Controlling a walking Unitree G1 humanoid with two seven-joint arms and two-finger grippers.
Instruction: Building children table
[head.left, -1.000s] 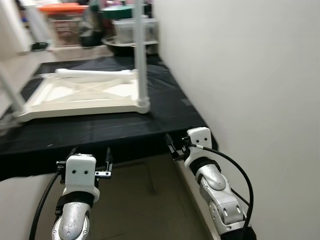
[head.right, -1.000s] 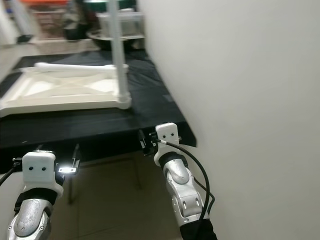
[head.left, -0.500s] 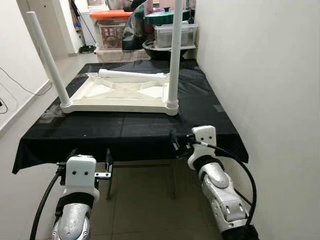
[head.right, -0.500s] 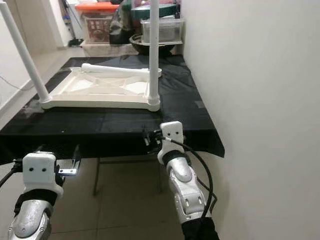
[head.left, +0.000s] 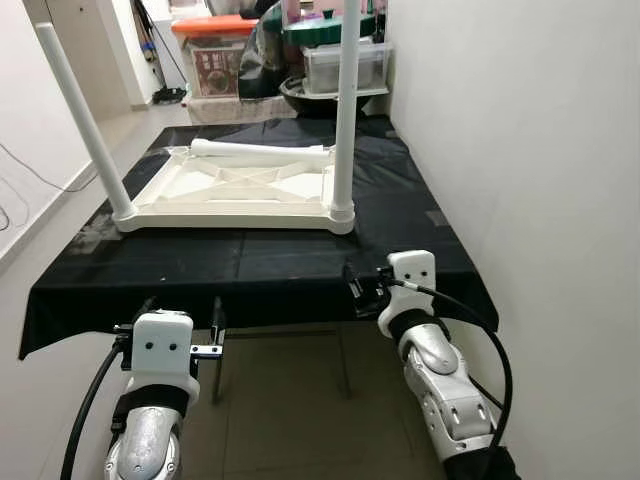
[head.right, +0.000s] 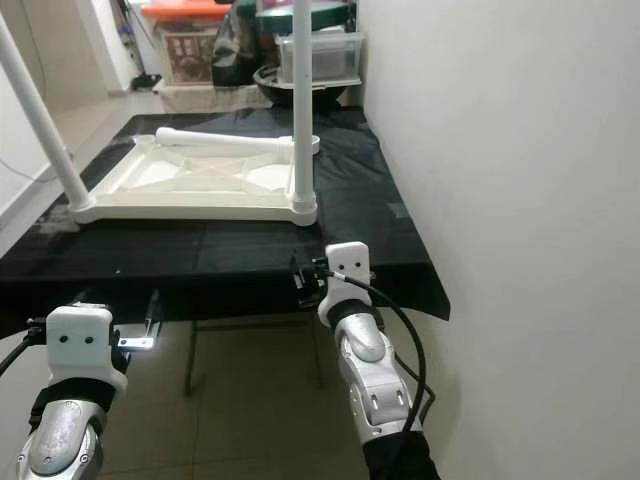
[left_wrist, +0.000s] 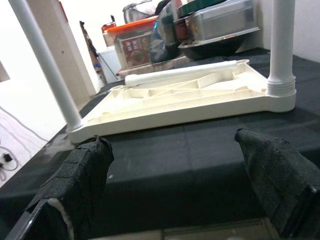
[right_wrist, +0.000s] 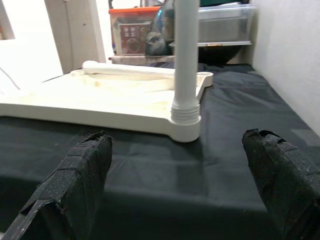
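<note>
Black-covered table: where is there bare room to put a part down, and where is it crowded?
Free: the front strip of black cloth between the table's near edge and the white tabletop, and the right band between the tabletop and the wall. Crowded: the middle, with two upright legs and a loose leg, and the far end by the storage boxes.

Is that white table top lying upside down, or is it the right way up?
Upside down. The white table top lies flat on the black cloth with its ribbed underside up, and two fitted legs point upward.
</note>
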